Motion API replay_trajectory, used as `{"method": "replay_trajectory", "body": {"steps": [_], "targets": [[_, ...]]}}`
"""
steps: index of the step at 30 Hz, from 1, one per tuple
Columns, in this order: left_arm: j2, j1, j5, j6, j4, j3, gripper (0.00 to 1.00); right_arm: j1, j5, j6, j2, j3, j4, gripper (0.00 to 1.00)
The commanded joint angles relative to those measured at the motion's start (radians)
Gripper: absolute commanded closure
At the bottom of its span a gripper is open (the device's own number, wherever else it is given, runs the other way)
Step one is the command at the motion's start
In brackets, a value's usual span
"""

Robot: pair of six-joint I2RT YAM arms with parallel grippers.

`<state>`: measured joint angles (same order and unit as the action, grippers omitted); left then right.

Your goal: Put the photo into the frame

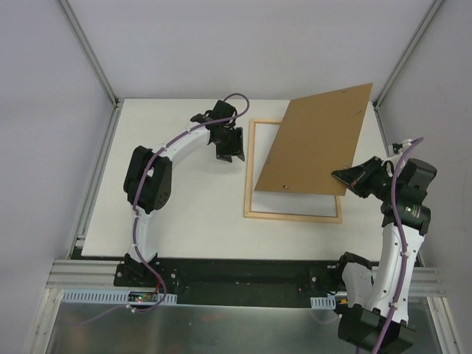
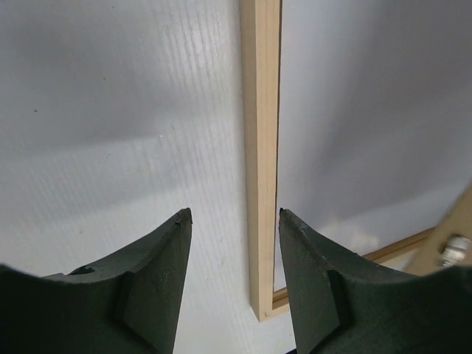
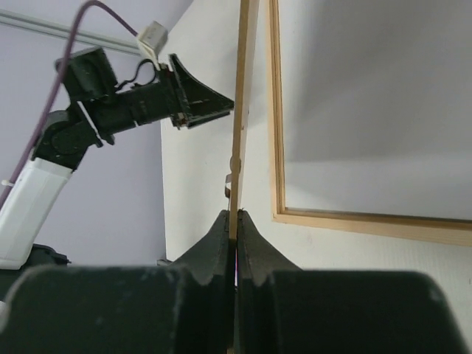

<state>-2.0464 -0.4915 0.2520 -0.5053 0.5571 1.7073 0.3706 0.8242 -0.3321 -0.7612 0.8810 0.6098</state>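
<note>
- The frame [image 1: 293, 216] lies flat on the table [image 1: 192, 214], right of centre in the overhead view. A brown backing board [image 1: 317, 140] slants over its upper right part.
- The right gripper [image 3: 236, 215] is clamped on the board's thin edge at its lower right corner.
- The left gripper [image 2: 232, 214] hangs half open by the frame's upper left corner. It is the nearer arm, and the left rail runs lengthwise away between its fingers.
- I cannot spot the photo. The white inside the frame may be its reverse or the table.
</note>
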Motion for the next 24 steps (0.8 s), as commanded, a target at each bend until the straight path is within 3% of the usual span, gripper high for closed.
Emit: {"method": "replay_trajectory", "body": {"steps": [1,13,18,24], "targets": [[-0.053,-0.039,-0.071,0.028,0.007,0.061,0.5,0.022,0.053,-0.001,-0.012,0.14,-0.068,1.0],[-0.152,-0.116,-0.088,0.027,0.007,0.098,0.52,0.033,0.033,0.03,-0.05,0.245,-0.013,1.0],[-0.169,-0.125,-0.091,0.025,0.007,0.092,0.57,0.034,0.036,0.034,-0.047,0.246,-0.005,1.0],[-0.144,-0.127,-0.108,0.017,0.004,0.04,0.7,0.034,0.039,0.044,-0.046,0.237,0.001,1.0]]}}
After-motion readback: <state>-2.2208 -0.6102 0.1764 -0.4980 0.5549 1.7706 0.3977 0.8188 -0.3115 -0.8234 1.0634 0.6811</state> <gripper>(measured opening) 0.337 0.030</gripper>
